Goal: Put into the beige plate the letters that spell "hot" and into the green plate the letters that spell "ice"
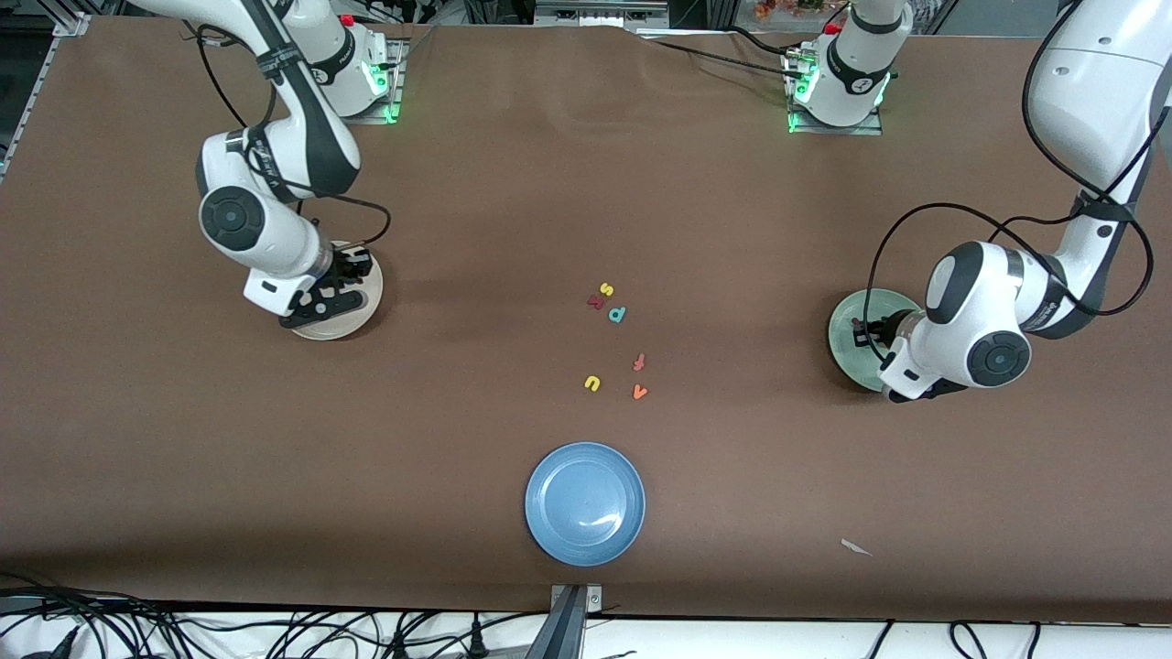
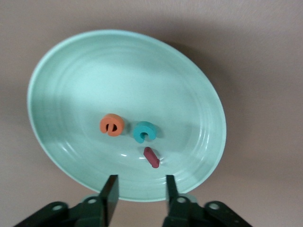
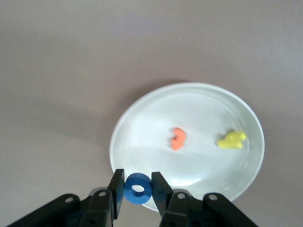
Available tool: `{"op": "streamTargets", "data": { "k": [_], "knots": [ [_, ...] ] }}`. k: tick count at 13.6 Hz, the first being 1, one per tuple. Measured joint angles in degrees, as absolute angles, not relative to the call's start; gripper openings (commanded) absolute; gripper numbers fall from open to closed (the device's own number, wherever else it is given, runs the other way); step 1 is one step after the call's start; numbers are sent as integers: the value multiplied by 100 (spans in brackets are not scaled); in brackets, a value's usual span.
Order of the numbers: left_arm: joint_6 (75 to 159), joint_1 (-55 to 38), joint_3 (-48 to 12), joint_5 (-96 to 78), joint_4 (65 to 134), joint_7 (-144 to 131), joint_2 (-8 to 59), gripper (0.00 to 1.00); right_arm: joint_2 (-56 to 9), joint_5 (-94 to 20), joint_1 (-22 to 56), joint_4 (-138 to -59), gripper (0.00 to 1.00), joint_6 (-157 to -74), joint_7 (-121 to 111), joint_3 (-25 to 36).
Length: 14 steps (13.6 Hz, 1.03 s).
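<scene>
Left gripper (image 2: 141, 189) hangs over the green plate (image 1: 847, 352) at the left arm's end of the table; its fingers (image 2: 110, 191) stand apart with nothing between them. In the left wrist view the plate (image 2: 71, 71) holds three letters close together near its middle: an orange "e" (image 2: 111, 125), a teal "c" (image 2: 144, 132) just beside it, and a dark red "i" (image 2: 151, 157) lying apart from the "c", toward the gripper.

Right gripper (image 3: 138, 188) hangs over the rim of the beige plate (image 1: 362, 307) at the right arm's end of the table, clamped on a blue "o" (image 3: 138, 188) held between its fingers (image 3: 117, 184). In that plate (image 3: 142, 123) lie an orange "t" (image 3: 178, 138) and a yellow "h" (image 3: 231, 140), well apart from each other.

On the front view's clock face, a blue plate (image 1: 585, 502) sits at six o'clock, nearest the camera. Near the centre lie loose letters: a yellow "s" (image 1: 605, 290), a dark red letter (image 1: 596, 301) touching it, a teal "p" (image 1: 617, 314), a reddish "f" (image 1: 639, 361), a yellow "u" (image 1: 592, 383) and an orange "v" (image 1: 639, 392). A small white scrap (image 1: 856, 547) lies at about four o'clock.
</scene>
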<state>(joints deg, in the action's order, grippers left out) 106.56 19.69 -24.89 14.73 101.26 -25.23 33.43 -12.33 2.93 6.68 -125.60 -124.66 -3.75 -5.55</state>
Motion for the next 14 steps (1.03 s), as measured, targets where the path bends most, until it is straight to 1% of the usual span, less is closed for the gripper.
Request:
{"op": "streamTargets", "data": {
  "k": [3, 4, 5, 6, 8, 10, 14],
  "knots": [
    [10411, 1981, -2609, 1471, 9887, -2508, 2987, 100, -1242, 269, 667, -12819, 0, -12450, -387, -415],
    [10240, 1986, -2713, 1471, 9728, -2508, 2902, 100, -1244, 224, 668, -12894, 2, -12451, -387, -394],
    [10004, 1988, -2813, 1471, 9516, -2508, 2841, 100, -1244, 180, 668, -12959, 50, -12451, -387, -368],
    [9710, 1988, -2904, 1471, 9247, -2508, 2800, 100, -1245, 161, 667, -12999, 99, -12452, -387, -344],
    [9141, 1986, -3004, 1471, 8603, -2508, 2757, 100, -1243, 143, 667, -13014, 100, -12453, -387, -318],
    [8783, 1982, -3027, 1471, 8063, -2429, 2737, 100, -1240, 133, 667, -13012, 100, -12453, -386, -313],
    [8147, 1972, -3043, 1471, 7368, -1967, 2733, 100, -1228, 131, 668, -12898, 100, -12421, -385, -312]
  ]
}}
